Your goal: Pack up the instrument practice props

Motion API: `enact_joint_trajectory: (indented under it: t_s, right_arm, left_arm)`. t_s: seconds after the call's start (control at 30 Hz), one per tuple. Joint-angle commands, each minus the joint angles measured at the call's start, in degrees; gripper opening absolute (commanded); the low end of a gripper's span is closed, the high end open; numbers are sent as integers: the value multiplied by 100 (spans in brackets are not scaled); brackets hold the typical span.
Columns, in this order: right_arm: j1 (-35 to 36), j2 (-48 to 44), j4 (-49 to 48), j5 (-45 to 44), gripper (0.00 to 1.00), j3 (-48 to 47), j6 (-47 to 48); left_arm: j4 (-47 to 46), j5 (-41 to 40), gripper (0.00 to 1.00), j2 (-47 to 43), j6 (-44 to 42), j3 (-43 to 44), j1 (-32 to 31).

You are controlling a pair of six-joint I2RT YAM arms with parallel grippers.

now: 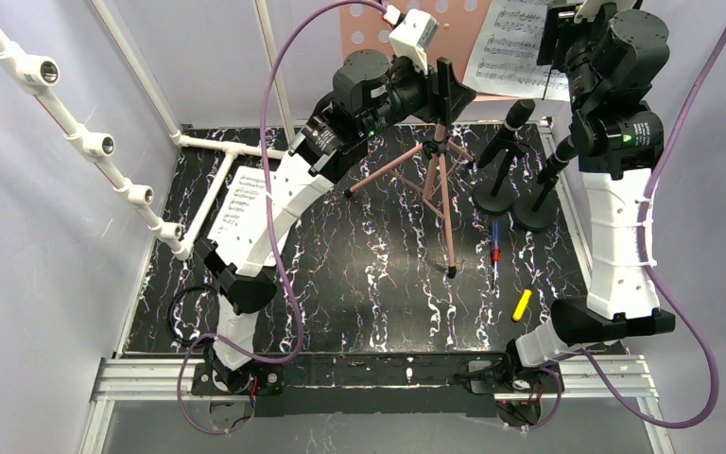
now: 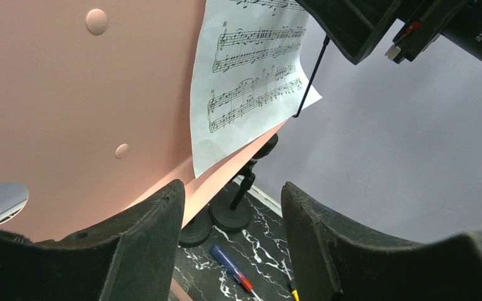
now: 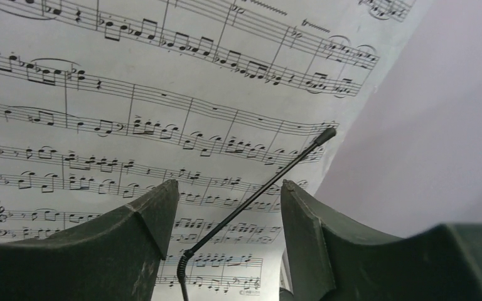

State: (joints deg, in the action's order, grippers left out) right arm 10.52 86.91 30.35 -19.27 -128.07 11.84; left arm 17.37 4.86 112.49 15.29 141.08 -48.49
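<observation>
The salmon-pink music desk [image 1: 369,28] stands on thin pink tripod legs [image 1: 435,180] at the back. A white sheet-music page [image 1: 515,43] lies on it, held by a thin black wire arm [image 3: 257,182]. My left gripper [image 1: 446,90] is open and empty just below the desk's lower edge [image 2: 69,94]. My right gripper [image 1: 556,38] is open in front of the page [image 3: 132,94], its jaws standing either side of the wire arm without touching it. Two black microphones [image 1: 506,132] [image 1: 553,165] stand on round bases at the right. Another page [image 1: 246,203] lies at the left.
A blue and red screwdriver [image 1: 494,248] and a yellow tool [image 1: 522,304] lie on the black marbled mat right of the tripod. The white pipe frame [image 1: 76,132] runs along the left and back. A black cable loop [image 1: 184,312] lies at the near left.
</observation>
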Motion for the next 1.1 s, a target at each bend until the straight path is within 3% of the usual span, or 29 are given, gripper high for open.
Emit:
enact_joint_trajectory:
  t_s: [0.0, 0.57, 1.07]
  right_arm:
    - [-4, -199, -129, 279, 66, 51, -137]
    - [-1, -301, -127, 852, 40, 208, -283]
    - [-2, -353, -143, 1162, 33, 347, -377]
  left_arm:
    - [-230, -100, 55, 16, 24, 210, -27]
    - [-503, -407, 49, 298, 69, 201, -25]
    - [-813, -250, 37, 467, 204, 219, -25]
